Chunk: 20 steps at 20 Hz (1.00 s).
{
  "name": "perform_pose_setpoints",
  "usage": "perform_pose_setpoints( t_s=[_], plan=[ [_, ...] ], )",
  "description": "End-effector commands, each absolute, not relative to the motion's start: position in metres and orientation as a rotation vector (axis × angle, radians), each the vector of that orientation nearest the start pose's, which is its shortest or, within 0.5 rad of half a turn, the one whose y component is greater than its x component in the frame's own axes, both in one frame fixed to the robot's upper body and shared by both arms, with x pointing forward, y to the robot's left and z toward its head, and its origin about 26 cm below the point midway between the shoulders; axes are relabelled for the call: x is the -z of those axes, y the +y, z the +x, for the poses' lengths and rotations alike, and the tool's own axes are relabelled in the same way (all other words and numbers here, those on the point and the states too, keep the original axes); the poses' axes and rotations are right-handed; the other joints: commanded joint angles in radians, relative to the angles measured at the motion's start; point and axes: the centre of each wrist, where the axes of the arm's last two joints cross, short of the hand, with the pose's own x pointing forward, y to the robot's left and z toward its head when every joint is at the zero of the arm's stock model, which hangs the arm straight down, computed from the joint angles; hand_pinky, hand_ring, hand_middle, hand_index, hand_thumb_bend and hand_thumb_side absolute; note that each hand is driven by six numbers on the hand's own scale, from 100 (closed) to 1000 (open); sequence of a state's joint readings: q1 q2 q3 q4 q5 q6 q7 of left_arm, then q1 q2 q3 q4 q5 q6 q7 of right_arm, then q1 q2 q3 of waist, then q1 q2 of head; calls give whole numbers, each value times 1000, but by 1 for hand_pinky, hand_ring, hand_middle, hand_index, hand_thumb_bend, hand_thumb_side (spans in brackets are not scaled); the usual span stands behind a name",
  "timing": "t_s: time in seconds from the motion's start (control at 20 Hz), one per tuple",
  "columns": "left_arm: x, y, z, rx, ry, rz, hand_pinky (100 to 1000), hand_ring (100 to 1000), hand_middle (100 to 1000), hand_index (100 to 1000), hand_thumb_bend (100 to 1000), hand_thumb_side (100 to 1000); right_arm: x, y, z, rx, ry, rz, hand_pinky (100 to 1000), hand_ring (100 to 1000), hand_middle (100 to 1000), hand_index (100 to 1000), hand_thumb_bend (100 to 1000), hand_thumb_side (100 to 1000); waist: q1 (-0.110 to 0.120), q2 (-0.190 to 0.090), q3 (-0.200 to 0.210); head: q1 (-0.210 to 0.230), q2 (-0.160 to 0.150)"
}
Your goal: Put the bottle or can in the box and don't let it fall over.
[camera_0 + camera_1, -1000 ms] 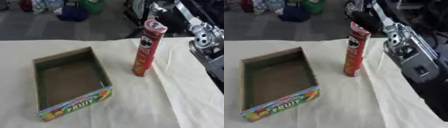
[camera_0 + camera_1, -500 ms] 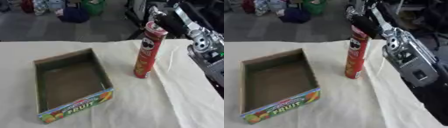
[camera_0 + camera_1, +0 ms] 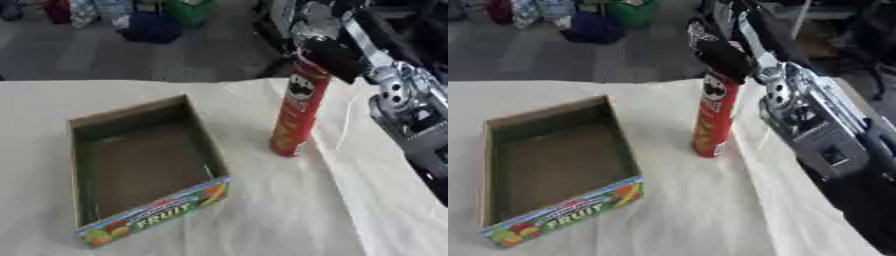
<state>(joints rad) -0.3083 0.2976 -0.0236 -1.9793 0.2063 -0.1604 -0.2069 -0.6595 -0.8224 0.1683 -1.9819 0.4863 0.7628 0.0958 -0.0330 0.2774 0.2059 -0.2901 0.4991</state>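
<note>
Tall red cylindrical chip can (image 3: 296, 112): stands upright on cream tablecloth (image 3: 289, 210), long axis vertical w/ slight lean, just right of open brown cardboard fruit box (image 3: 140, 165), apart from it, not yet inside. Robot's right hand (image 3: 719, 55): black, at can's top end, reaching in from upper right; dark fingers appear curled over the cap, tho contact w/ can's sides can't be told. Left hand: not in view, so right does the lift; box lies to can's left.

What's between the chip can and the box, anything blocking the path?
Nothing visible. Only bare cloth lies between the chip can and the box. The box is open-topped and empty, so its near wall is the only thing to clear. The right hand is at the can's top.
</note>
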Motion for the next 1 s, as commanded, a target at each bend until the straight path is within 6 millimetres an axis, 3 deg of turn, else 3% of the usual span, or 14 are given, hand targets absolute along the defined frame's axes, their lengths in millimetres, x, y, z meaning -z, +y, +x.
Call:
perform_pose_setpoints(
  t_s=[0.05,0.6,1.0],
  plan=[
    [-203,248,301,528,-2404,-237,459,758,796,828,100,679,-334,-260,301,-677,-1709,-1273,837,996,1000,989,100,935,1,-12,3,-2,-9],
    [-204,248,301,539,-2404,-234,458,759,798,828,100,687,-336,-260,303,-692,-1697,-1309,924,1000,1000,991,100,958,-5,4,10,-2,-10],
    [-205,248,302,550,-2407,-227,458,759,798,828,100,691,-339,-262,306,-674,-1695,-1306,850,1000,1000,987,100,965,-9,20,14,-1,-9]
  ],
)
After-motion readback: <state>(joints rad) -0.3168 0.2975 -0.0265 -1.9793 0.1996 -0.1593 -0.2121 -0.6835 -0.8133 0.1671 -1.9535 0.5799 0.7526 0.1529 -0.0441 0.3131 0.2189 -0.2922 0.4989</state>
